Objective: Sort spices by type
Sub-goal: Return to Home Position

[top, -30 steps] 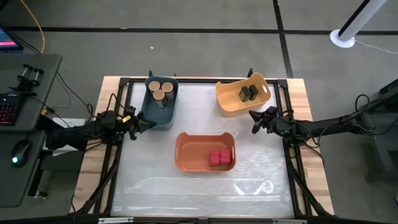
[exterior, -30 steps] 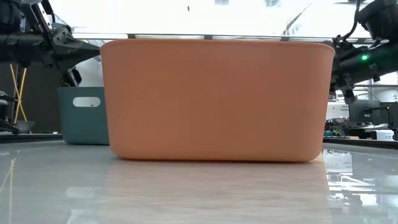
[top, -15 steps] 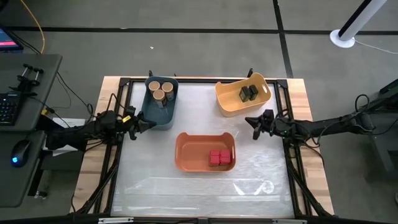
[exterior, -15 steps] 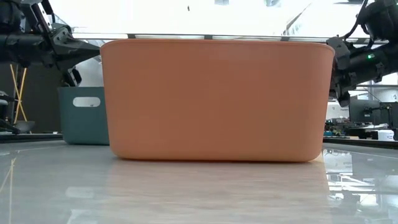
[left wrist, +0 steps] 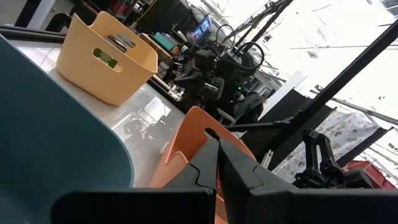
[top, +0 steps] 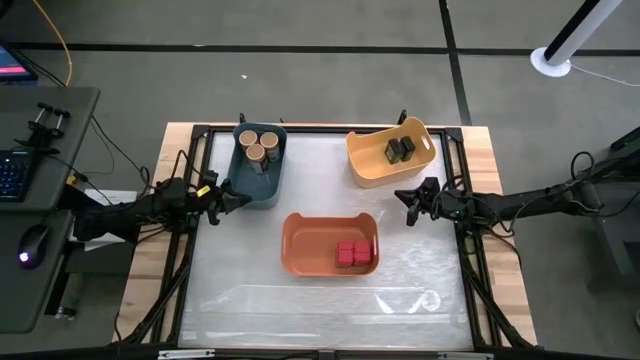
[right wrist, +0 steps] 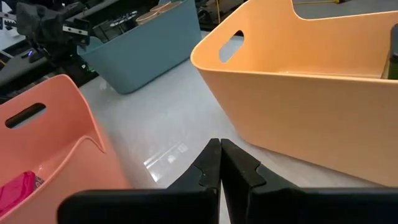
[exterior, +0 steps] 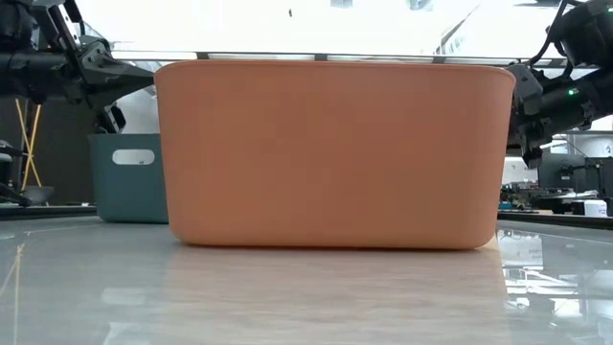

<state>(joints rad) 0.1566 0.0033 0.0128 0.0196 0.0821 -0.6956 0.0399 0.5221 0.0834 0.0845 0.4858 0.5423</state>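
Teal plastic bin (top: 258, 185), at the rear left of the glossy white tabletop (top: 240, 275), holds three round jars with tan lids (top: 257, 151), clustered at its rear end. Yellow plastic bin (top: 370, 165), rear right, holds two dark blocky containers (top: 400, 150), side by side and touching. Orange plastic bin (top: 310, 245), centre and nearest the front edge, holds the red square tins (top: 352, 254), packed together in its right-hand part; their number cannot be told. Left gripper (top: 230, 200) sits just beside the teal bin's left wall, fingers pressed together, holding nothing. Right gripper (top: 408, 204) sits between the yellow and orange bins, near the yellow bin's front corner, fingers likewise closed and empty.
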